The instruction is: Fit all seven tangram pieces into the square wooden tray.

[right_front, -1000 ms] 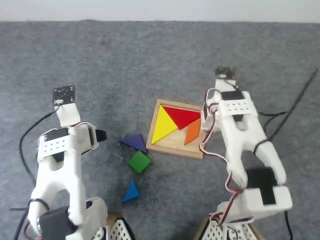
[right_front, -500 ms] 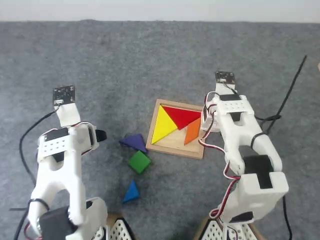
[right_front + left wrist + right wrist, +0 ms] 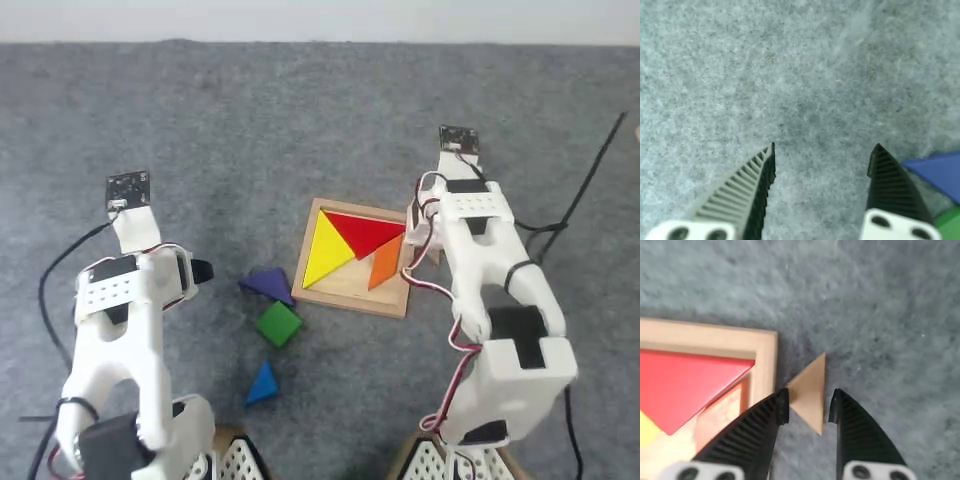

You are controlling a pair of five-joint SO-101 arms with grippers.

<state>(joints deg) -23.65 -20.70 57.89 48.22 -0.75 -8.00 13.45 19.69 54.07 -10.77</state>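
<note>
The right arm has drawn out toward the far edge of the desk, while the left arm and every loose piece lie as they did. The right claw (image 3: 808,395) is narrowed onto a tan triangle (image 3: 810,390), one jaw at its corner and the other along its opposite side. This piece lies flat just outside the wooden tray (image 3: 350,302), at the tray's corner toward the desk's far right.

The tray sits near the middle of the desk with the red triangle (image 3: 365,232), yellow triangle (image 3: 325,255) and orange piece (image 3: 385,265) seated. The purple piece (image 3: 268,285), green square (image 3: 279,324) and blue triangle (image 3: 263,384) wait on the side toward the left edge. The left claw (image 3: 824,146) hangs wide over bare desk near the purple piece.

The hold looks risky. With one jaw on a mere corner, the thin triangle could pivot or slip on lifting. That jaw is also wedged close to the tray's rim, so it may catch the rim and shove the tray, unsettling the seated pieces.
</note>
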